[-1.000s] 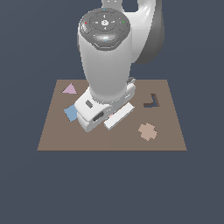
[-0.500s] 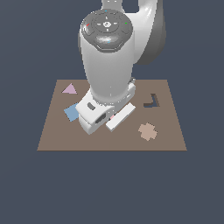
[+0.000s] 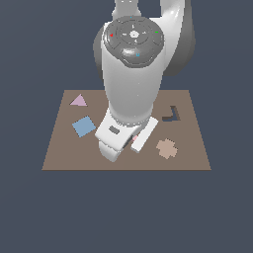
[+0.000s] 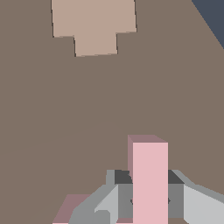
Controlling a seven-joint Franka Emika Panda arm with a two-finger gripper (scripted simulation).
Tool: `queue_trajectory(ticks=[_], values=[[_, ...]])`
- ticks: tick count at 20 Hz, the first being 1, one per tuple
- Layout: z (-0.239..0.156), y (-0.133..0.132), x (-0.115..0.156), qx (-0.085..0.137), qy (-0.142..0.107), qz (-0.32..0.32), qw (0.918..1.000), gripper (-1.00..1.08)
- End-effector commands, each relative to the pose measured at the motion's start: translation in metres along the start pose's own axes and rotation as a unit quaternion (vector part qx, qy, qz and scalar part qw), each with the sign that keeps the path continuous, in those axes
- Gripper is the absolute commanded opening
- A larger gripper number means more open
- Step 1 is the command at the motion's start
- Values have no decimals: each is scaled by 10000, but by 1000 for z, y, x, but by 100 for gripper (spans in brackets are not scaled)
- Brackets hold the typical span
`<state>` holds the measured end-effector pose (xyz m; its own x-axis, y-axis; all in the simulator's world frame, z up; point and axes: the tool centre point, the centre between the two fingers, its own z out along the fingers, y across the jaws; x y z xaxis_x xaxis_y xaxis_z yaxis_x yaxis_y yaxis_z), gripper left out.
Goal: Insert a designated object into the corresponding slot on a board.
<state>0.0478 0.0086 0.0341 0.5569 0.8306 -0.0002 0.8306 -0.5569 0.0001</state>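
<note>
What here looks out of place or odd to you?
Little stands out. The pink L-shaped block sits pinched in the gripper above the board, away from its dark L-shaped slot. Nothing spilled or damaged.

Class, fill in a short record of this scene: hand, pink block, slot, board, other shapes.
hand: shut on the pink L-shaped block
pink L-shaped block: gripped between the fingers, above the board
slot: dark L-shaped recess, empty, toward the exterior view's right
board: flat brown panel
other shapes: blue square, mauve triangle, tan cross
</note>
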Motion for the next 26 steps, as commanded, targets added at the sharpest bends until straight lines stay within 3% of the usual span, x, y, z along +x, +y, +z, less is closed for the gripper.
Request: queue_trajectory(ticks=[1,7,10,13,16,19,22,26], values=[[-1,0,8,-2,2,-388,9992,-100],[-1,-2,32,-4,3,-1554,9878,-100],[-2,-6,46,-5,4,-2241,9746,-100],[-2,-13,60,-6,4,-2934,9560,-100],[-3,-21,72,-6,5,-3617,9323,-100],[-3,-32,83,-7,5,-4287,9034,-100],[-4,-44,93,-8,5,-4940,8695,-100],[-4,-62,103,-8,6,-5777,8163,-100]])
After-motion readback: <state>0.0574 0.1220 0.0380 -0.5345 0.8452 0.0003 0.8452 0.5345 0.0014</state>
